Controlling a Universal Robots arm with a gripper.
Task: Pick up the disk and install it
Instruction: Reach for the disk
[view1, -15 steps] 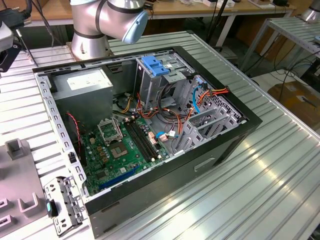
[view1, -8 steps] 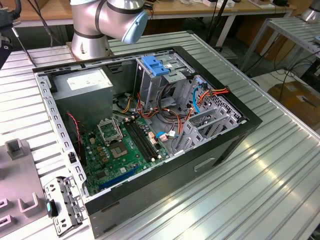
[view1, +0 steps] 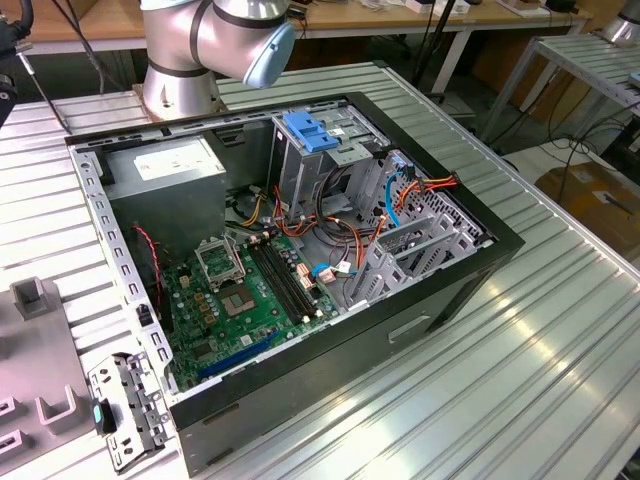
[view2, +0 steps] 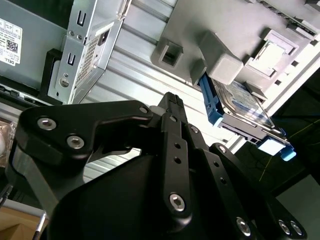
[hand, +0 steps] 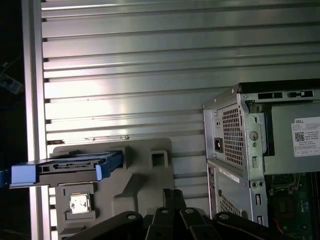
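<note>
The disk (hand: 75, 165) is a flat dark drive in a bright blue carrier frame. It stands on edge in a slot of a grey holder block (hand: 145, 175) on the ribbed metal table. In the second wrist view the disk (view2: 240, 107) leans against a raised post of the same holder (view2: 225, 30). My black gripper (view2: 172, 100) hangs above the table a short way from the disk and touches nothing. In the first wrist view the gripper (hand: 172, 192) sits over the holder's edge, between the disk and the computer case.
An open computer case (view1: 300, 250) lies on the table, with a drive cage topped by a light-blue latch plate (view1: 312, 130). The case's rear corner (hand: 260, 150) is close to the holder. A processor chip (hand: 80, 202) rests in the holder. The arm's base (view1: 190, 50) stands behind the case.
</note>
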